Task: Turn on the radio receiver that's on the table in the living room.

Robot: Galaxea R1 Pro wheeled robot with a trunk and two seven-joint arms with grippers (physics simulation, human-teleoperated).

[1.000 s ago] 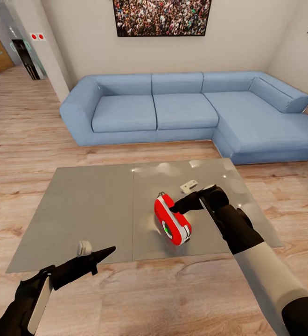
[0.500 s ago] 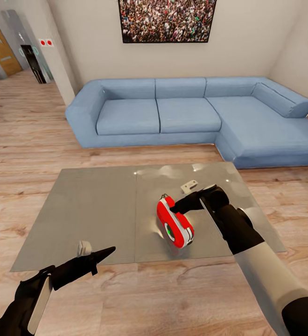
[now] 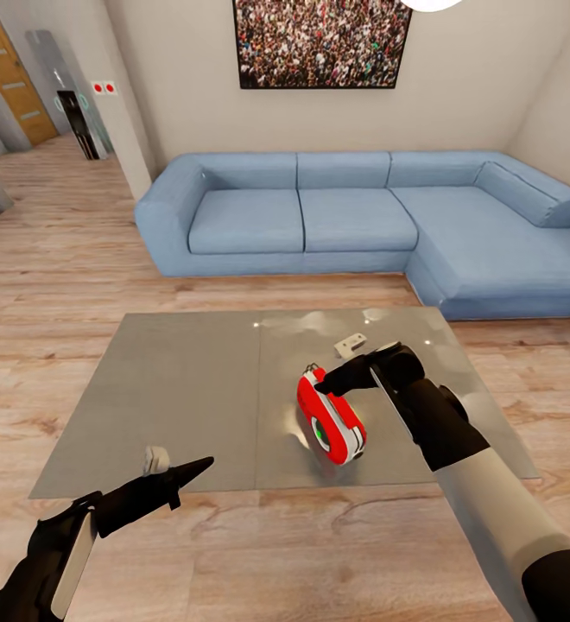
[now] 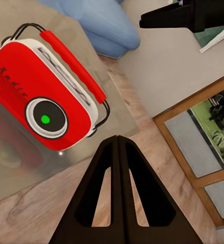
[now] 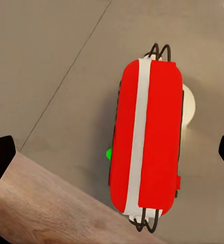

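Observation:
The red radio receiver (image 3: 330, 416) with its white band stands on the right half of the glossy grey table (image 3: 173, 389). A green light glows in its round dial (image 4: 46, 119). My right gripper (image 3: 324, 387) hovers just above the radio's top, open. In the right wrist view its fingers sit wide apart on either side of the radio (image 5: 145, 142). My left gripper (image 3: 194, 469) is shut, with nothing in it, over the table's near left edge. Its tips (image 4: 117, 140) point toward the radio's front.
A small white block (image 3: 349, 345) is part of my right arm, and another white piece (image 3: 155, 458) is part of my left arm. The blue L-shaped sofa (image 3: 354, 216) stands beyond the table under the crowd picture (image 3: 319, 43). Wood floor surrounds the table.
The whole head view has shifted, so the camera moved; sofa, table and radio slid slightly right in the picture. Both arms hold the same pose.

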